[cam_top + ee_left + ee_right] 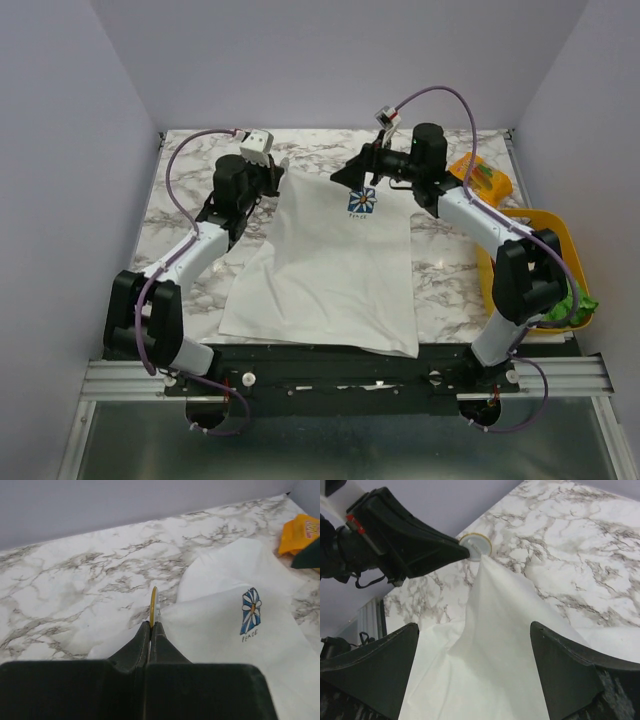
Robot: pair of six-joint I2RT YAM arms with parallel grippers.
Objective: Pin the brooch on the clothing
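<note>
My left end effector is clamped shut on the brooch, a small round disc with a gold rim and a pale face. It's edge-on in the left wrist view and sticks out past the fingertips. It's held at the far-left corner of the T-shirt, over the marble table. In the right wrist view the shirt fabric tents up to the brooch and touches it. I can't tell whether the pin is through the cloth or whether the fabric is pinched in the jaws too.

My right end effector is wide, with nothing between the fingers. It hovers over the shirt's far edge just beside the flower emblem, pointing toward the left one but apart from it.

The rest of the shirt lies flat, near edge toward my arm bases. An orange snack packet sits far right, off the shirt. A yellow tray with something green in it sits at the right edge.
</note>
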